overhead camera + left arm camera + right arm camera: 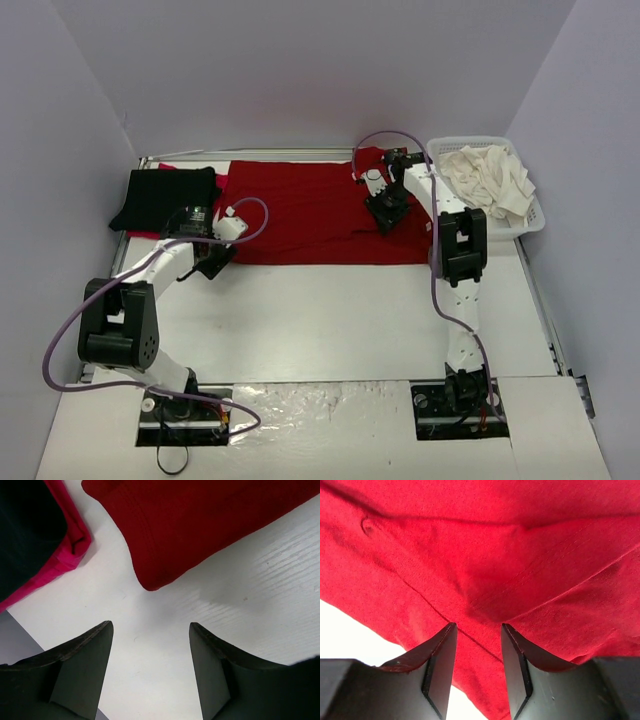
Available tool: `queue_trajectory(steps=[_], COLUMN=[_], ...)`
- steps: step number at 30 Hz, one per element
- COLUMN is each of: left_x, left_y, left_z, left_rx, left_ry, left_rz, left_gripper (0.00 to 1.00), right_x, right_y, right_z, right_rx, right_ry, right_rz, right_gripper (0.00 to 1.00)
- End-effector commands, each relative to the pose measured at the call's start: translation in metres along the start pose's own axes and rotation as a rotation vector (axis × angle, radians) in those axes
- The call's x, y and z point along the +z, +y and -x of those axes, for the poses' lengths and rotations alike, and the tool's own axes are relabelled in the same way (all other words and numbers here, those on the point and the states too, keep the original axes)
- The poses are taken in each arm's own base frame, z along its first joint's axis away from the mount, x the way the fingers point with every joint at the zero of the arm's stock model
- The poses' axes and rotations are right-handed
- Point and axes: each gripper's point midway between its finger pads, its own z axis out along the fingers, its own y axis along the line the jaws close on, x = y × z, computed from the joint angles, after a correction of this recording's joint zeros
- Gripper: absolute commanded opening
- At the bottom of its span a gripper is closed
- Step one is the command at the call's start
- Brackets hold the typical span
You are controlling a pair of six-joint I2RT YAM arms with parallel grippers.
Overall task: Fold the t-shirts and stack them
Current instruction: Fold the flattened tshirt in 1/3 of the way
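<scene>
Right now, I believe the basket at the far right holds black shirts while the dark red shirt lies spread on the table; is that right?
Not quite: the top external view shows the basket holding cream-white shirts, not black ones. The dark red shirt does lie spread on the table.

A white plastic lattice basket (538, 216) stands at the far right corner of the white tabletop (330, 320), close to the pale grey walls (300, 70) enclosing it on three sides. The tabletop's surface shows a faint grain.
</scene>
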Motion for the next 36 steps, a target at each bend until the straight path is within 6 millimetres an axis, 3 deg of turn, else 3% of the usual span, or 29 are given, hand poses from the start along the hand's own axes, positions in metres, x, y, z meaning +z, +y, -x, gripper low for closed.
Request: queue_trajectory(steps=[1, 7, 10, 11, 12, 22, 27, 36], left_x=[-0.011, -0.009, -0.008, -0.008, -0.008, -0.006, -0.006, -0.001], left_y=[0.005, 0.002, 0.002, 0.002, 0.002, 0.001, 0.000, -0.006], left_z=[0.006, 0.003, 0.002, 0.001, 0.002, 0.002, 0.000, -0.007], left_rx=[-0.026, -0.026, -0.029, -0.028, -0.028, -0.042, -0.047, -0.046], left_ry=[-0.029, -0.019, -0.017, -0.016, -0.017, -0.011, -0.008, 0.018], left_rz=[0.032, 0.024, 0.023, 0.024, 0.023, 0.021, 0.017, 0.001], left_gripper=[0.61, 0.61, 0.61, 0.61, 0.61, 0.61, 0.61, 0.61], right_x=[-0.001, 0.006, 0.009, 0.009, 0.009, -0.017, -0.026, -0.004], right_y=[0.006, 0.002, 0.000, -0.001, -0.001, -0.008, -0.011, -0.012], right_z=[0.003, 0.011, 0.012, 0.013, 0.013, 0.029, 0.047, 0.078], right_rx=[-0.015, -0.024, -0.027, -0.028, -0.030, -0.048, -0.077, -0.126], right_ry=[0.014, 0.013, 0.017, 0.017, 0.017, -0.038, -0.087, -0.141], right_rz=[0.027, 0.009, 0.001, -0.004, -0.007, -0.062, -0.088, -0.117], right_gripper=[0.37, 0.33, 0.17, 0.03, 0.00, 0.00, 0.00, 0.00])
